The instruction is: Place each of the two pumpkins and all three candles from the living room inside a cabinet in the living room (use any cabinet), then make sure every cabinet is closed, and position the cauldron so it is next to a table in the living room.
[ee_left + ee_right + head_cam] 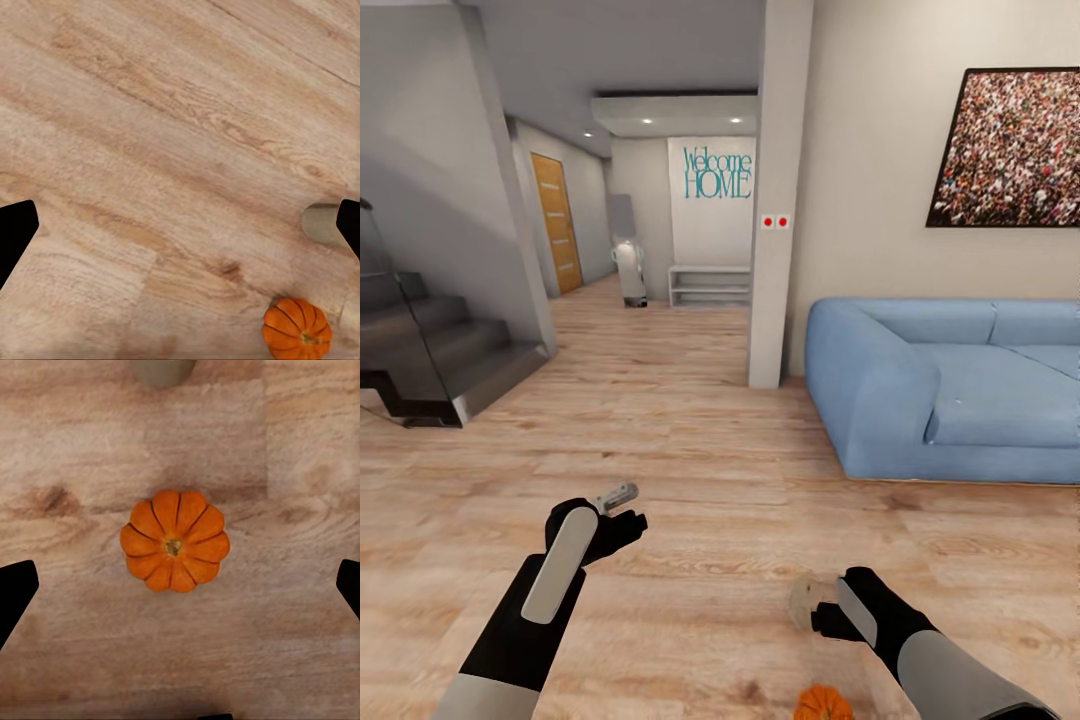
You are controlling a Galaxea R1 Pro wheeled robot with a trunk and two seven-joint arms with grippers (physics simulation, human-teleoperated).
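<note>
The pumpkin point(175, 541) sits on the floor point(75, 645), centred between the right gripper's point(180, 585) wide-apart jaws, untouched; a candle point(162, 370) stands just beyond the pumpkin.

Left gripper's point(180, 225) jaws also gape apart.

Matt ribbed pumpkin point(175, 541) – grainy wood floor point(82, 442).

We saw a light wooden plank floor point(690, 420). On it sat an orange pumpkin point(175, 550), a beige candle point(322, 224) near it, a blue sofa point(950, 395) and a staircase point(440, 365).
</note>
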